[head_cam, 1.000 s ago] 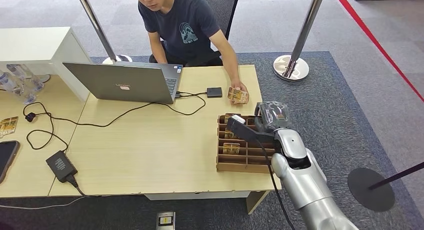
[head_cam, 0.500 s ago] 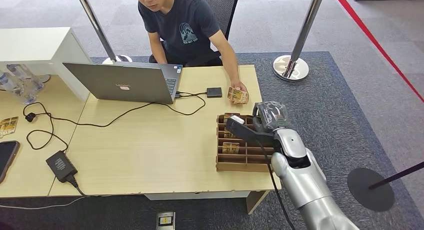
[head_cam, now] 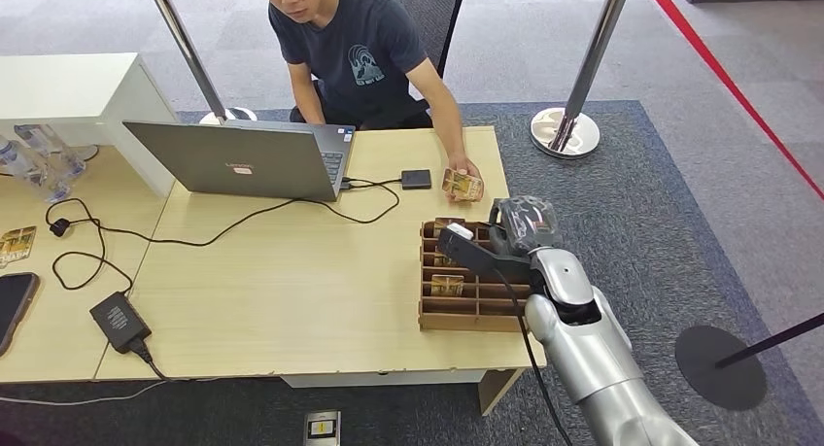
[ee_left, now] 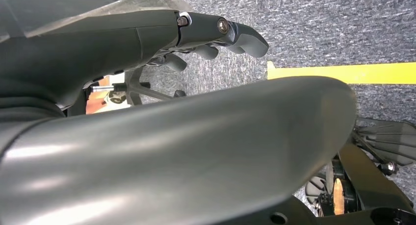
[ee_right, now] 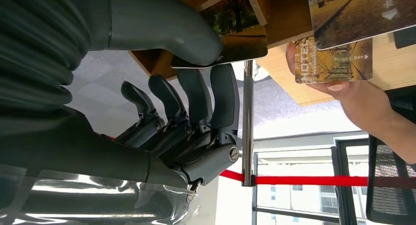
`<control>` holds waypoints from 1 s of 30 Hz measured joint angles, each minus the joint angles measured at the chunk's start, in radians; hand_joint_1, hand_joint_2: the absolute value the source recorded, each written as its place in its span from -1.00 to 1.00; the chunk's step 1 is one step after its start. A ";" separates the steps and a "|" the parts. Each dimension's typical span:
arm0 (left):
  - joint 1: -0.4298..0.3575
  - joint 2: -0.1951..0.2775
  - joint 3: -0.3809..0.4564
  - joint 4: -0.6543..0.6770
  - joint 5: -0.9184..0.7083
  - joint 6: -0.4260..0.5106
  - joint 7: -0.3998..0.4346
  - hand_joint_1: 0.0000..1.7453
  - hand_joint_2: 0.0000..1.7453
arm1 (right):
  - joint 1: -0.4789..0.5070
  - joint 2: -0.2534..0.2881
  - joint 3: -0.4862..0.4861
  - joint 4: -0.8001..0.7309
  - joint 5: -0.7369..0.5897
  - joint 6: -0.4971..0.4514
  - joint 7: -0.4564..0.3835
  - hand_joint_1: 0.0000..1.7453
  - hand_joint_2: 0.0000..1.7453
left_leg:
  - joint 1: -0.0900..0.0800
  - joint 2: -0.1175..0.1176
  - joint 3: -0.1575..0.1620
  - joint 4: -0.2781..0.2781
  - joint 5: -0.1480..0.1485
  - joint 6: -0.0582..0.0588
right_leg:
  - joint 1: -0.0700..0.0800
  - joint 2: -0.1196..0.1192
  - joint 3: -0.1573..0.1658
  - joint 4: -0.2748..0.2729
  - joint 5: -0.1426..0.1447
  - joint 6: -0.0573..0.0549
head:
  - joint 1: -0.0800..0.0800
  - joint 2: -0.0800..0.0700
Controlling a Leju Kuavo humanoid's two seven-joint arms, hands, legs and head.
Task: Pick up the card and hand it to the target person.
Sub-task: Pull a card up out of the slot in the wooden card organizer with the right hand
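A wooden card box [head_cam: 466, 315] stands at the desk's right front, with cards [head_cam: 448, 286] upright in its slots. My right hand [head_cam: 513, 234] reaches over the box's far compartments. In the right wrist view its thumb [ee_right: 167, 34] and fingers [ee_right: 211, 95] pinch an autumn-tree card [ee_right: 240, 26] at the box's wooden wall. The seated person [head_cam: 355, 52] holds a card [head_cam: 462, 186] at the desk, and this person's card [ee_right: 333, 63] is also in the right wrist view. My left hand [ee_left: 147, 43] hangs over grey carpet, holding nothing.
A laptop [head_cam: 238, 159] with trailing cables, a power brick [head_cam: 119, 320] and a small black device [head_cam: 416, 179] lie on the desk [head_cam: 291, 291]. Bottles [head_cam: 39, 159] and a phone [head_cam: 12, 305] sit far left. A stanchion base [head_cam: 566, 132] and red rope [head_cam: 719, 72] stand at right.
My right hand has edged slightly left and lower over the box. The person's hand still holds the card.
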 joint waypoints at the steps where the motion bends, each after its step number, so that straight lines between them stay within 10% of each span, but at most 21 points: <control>1: 0.000 -0.001 0.000 0.000 0.000 0.000 0.000 -1.00 -1.00 | 0.001 -0.002 -0.001 -0.001 -0.001 -0.001 0.000 1.00 1.00 | 0.000 0.000 0.000 0.000 0.000 0.000 | 0.000 0.000 0.000 0.000 0.000 0.000 | 0.000 0.000; 30: -0.003 0.005 -0.008 -0.002 -0.011 -0.007 -0.006 -1.00 -1.00 | 0.039 -0.032 -0.018 -0.087 -0.007 -0.018 -0.012 1.00 1.00 | 0.000 -0.002 -0.001 0.000 0.002 0.000 | 0.000 -0.001 -0.001 -0.001 0.001 0.000 | 0.000 0.000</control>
